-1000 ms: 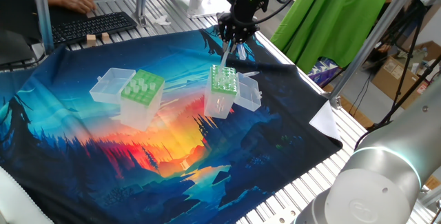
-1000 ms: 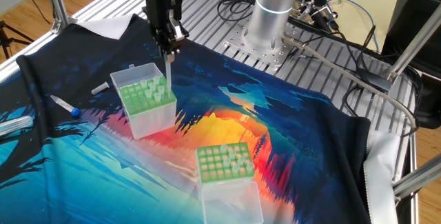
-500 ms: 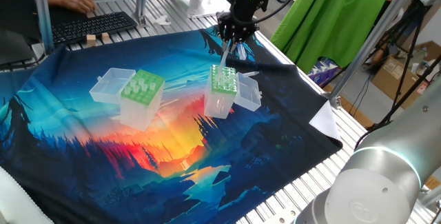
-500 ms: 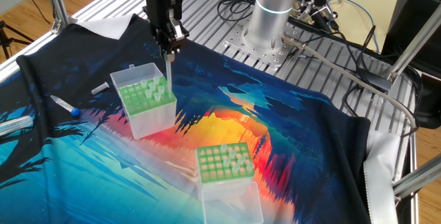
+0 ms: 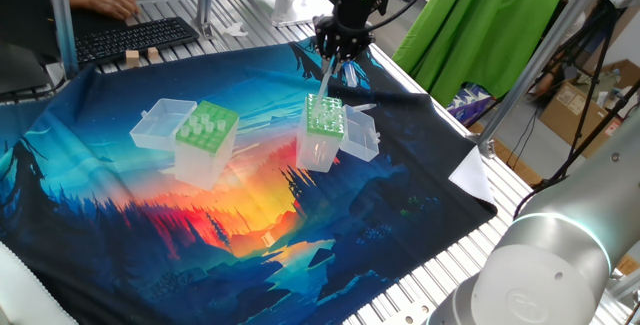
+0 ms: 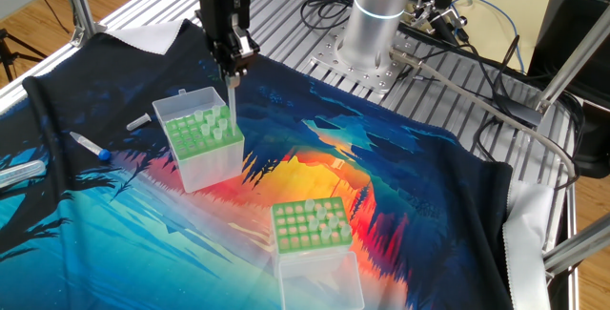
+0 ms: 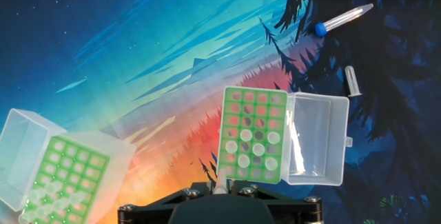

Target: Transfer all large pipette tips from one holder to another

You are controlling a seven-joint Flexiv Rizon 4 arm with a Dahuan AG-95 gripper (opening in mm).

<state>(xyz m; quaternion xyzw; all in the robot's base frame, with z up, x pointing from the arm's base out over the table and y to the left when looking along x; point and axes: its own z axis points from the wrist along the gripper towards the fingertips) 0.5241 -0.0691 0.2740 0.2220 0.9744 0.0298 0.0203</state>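
1. Black two-finger gripper (image 6: pixel 233 60), pointing down, clamps one long translucent whitish pipette tip (image 6: pixel 231 100) upright, presumably for vertical insertion.
2. Tip hangs over the clear green-topped holder (image 6: pixel 200 138); second holder (image 6: pixel 310 226) lies toward 5 o'clock.

In the hand view, one holder (image 7: pixel 253 135) is placed right of the other holder (image 7: pixel 63 179); a capped tube (image 7: pixel 342 18) lies beyond.
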